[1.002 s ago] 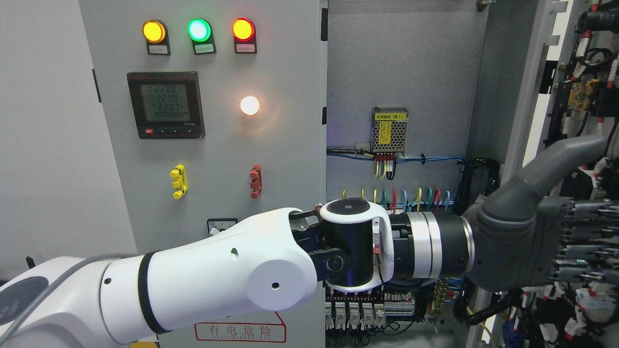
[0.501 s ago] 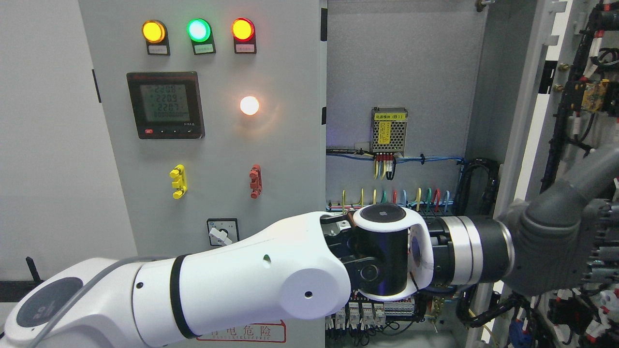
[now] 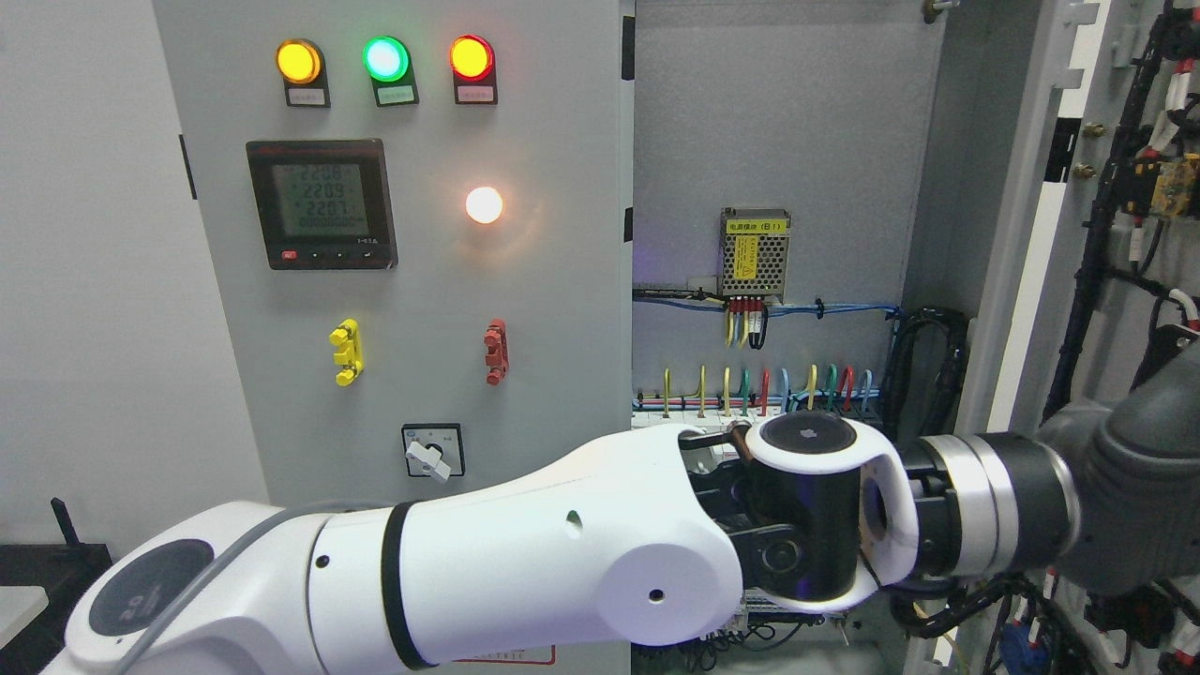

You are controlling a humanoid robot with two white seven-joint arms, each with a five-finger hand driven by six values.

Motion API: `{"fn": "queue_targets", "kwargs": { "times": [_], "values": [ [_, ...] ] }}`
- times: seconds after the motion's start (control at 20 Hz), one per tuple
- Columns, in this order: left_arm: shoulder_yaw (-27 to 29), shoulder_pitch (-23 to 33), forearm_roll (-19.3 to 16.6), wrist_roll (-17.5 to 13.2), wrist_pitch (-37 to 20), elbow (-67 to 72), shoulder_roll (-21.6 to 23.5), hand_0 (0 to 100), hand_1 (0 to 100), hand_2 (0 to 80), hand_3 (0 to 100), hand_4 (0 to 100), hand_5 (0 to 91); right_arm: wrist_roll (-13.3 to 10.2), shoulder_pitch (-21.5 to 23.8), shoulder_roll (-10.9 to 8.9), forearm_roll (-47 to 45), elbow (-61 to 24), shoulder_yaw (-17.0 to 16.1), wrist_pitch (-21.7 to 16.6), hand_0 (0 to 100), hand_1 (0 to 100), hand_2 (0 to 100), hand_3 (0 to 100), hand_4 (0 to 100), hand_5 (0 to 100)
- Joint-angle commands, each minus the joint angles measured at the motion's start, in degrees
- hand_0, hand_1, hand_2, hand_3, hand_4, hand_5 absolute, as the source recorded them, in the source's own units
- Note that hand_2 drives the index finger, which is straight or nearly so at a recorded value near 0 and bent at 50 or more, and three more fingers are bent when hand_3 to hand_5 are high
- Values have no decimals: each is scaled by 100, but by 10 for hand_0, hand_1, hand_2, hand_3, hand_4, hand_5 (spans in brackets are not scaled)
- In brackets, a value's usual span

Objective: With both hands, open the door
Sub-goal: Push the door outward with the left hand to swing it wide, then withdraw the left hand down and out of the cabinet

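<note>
The left hand (image 3: 1139, 487), dark grey, runs off the right edge of the head view, so its fingers are cut off and their state cannot be told. It lies against the inner face of the door (image 3: 1106, 309), which stands swung wide at the right, its wiring showing. The white left arm (image 3: 525, 572) crosses from the lower left in front of the open cabinet (image 3: 778, 122), with its small power supply (image 3: 755, 251) and coloured wires. To the left, a closed panel (image 3: 422, 300) carries four lamps and a meter. No right hand shows. The step looks like the outward push, nearly finished; next the door likely needs only a last push to full swing.
</note>
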Motion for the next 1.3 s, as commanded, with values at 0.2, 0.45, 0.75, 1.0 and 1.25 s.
{"fn": "queue_targets", "kwargs": {
  "times": [0.2, 0.45, 0.75, 1.0, 1.25],
  "values": [
    [1, -16, -13, 1, -20, 61, -293, 0, 0, 0, 0, 30, 0, 4, 0, 0, -8, 0, -1, 2, 106, 0, 0, 0, 0, 0],
    [10, -16, -4, 1, -3, 114, -284, 0, 0, 0, 0, 31, 0, 4, 0, 0, 1, 0, 8, 2, 106, 0, 0, 0, 0, 0],
    [28, -16, -13, -8, 23, 158, -249, 0, 0, 0, 0, 30, 0, 4, 0, 0, 1, 0, -1, 2, 106, 0, 0, 0, 0, 0],
    [-7, 28, 5, -113, 59, 255, 22, 0, 0, 0, 0, 30, 0, 4, 0, 0, 1, 0, -1, 2, 106, 0, 0, 0, 0, 0],
    [-16, 177, 31, -386, 94, 176, 804, 0, 0, 0, 0, 31, 0, 4, 0, 0, 1, 0, -1, 2, 107, 0, 0, 0, 0, 0]
  ]
}}
